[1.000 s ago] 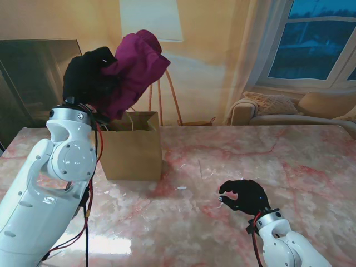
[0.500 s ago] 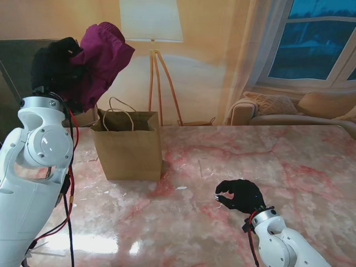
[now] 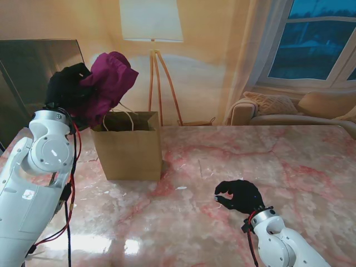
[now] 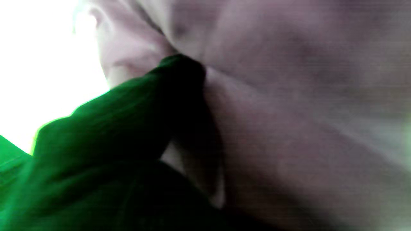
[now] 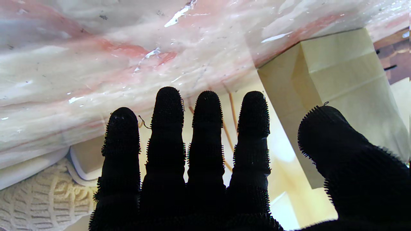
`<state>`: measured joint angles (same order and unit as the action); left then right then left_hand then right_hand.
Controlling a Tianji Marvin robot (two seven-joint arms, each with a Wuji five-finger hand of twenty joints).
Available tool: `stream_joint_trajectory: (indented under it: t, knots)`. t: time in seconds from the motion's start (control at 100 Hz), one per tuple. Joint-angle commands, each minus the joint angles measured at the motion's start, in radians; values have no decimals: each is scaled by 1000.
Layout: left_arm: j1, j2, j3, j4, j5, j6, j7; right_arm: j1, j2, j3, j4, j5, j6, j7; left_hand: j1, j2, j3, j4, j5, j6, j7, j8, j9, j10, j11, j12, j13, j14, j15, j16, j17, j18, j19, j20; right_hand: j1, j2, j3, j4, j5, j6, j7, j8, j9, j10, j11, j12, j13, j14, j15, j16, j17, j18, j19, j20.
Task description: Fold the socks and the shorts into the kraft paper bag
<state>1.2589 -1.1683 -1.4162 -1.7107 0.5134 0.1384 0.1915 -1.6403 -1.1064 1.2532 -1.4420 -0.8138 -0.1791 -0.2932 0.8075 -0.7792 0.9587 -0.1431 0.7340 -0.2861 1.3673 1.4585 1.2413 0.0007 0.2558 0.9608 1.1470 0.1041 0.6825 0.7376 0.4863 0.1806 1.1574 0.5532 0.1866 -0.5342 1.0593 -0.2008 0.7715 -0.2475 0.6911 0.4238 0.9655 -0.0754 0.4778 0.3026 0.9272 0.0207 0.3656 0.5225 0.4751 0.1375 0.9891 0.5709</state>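
Observation:
My left hand (image 3: 68,89) is raised above the table, shut on a bunched magenta garment (image 3: 109,83), which looks like the shorts. The cloth hangs just over the left rim of the kraft paper bag (image 3: 130,150), which stands upright and open-mouthed with its twine handles up. In the left wrist view the pale cloth (image 4: 305,112) fills the picture against a dark finger (image 4: 135,109). My right hand (image 3: 240,196) rests low over the marble table near me, holding nothing, fingers (image 5: 207,134) loosely curled toward the thumb. The bag (image 5: 340,83) shows in the right wrist view. I see no socks.
The pink-veined marble table (image 3: 267,161) spreads to the right of the bag. Behind it stand a floor lamp (image 3: 151,33), a sofa (image 3: 300,108) under a window, and a dark panel (image 3: 33,67) at the far left.
My left hand swung the magenta garment out to the left and up, then has come back down and right toward the bag's mouth. The right hand has barely shifted.

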Motion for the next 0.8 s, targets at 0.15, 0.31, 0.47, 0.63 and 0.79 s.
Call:
stream_joint_trajectory:
  t: [0.15, 0.31, 0.47, 0.63, 0.79]
  knots:
    - [7, -14, 4, 29, -172, -31, -17, -2, -5, -12, 2, 7, 4, 8, 155, 82, -5, -43, -10, -39, 7, 7, -6, -178, 24, 57, -25, -20, -66, -4, -20, -30, -29, 30, -36, 41, -20, 54, -10, 0, -18, 16, -12, 8, 15, 0, -21, 6, 8, 5, -14, -16, 5, -16]
    - [1, -21, 11, 65, -214, -53, -6, -3, -5, -14, -1, 13, 2, 18, 168, 76, -1, -33, 0, -38, -5, -11, -14, -181, 26, 47, -25, -25, -113, -24, -23, -38, -46, 33, -40, 54, -29, 58, 0, -3, -14, 18, -9, 10, 16, 1, -20, 8, 11, 8, -16, -13, 8, -14]
    - [-26, -40, 31, 122, -251, -82, 53, -5, -3, -15, -5, 11, -3, 26, 192, 56, 6, -22, 39, -12, -39, -61, -28, -176, 58, -6, -16, -24, -182, -37, -21, -53, -75, 31, -44, 61, -34, 60, 4, -4, -14, 19, -6, 10, 17, 2, -18, 8, 16, 11, -16, -11, 10, -13]
    - [-61, -69, 54, 177, -318, -116, 136, -6, -3, -14, -6, 15, 0, 32, 230, 34, -7, -8, 70, 31, -118, -142, -44, -170, 104, -66, -3, -21, -234, -41, -20, -46, -87, -2, -45, 68, -39, 62, 22, -9, -7, 22, 5, 10, 22, 5, -11, 11, 22, 15, -14, -10, 13, -12]
    - [-80, -93, 65, 209, -398, -152, 191, -6, -1, -13, -6, 18, 0, 44, 254, 17, 3, 1, 97, 73, -193, -214, -50, -162, 128, -94, -5, -34, -254, -49, -23, -27, -84, -51, -46, 73, -42, 64, 34, -13, -3, 25, 16, 12, 26, 9, -6, 11, 28, 19, -13, -9, 16, -11]
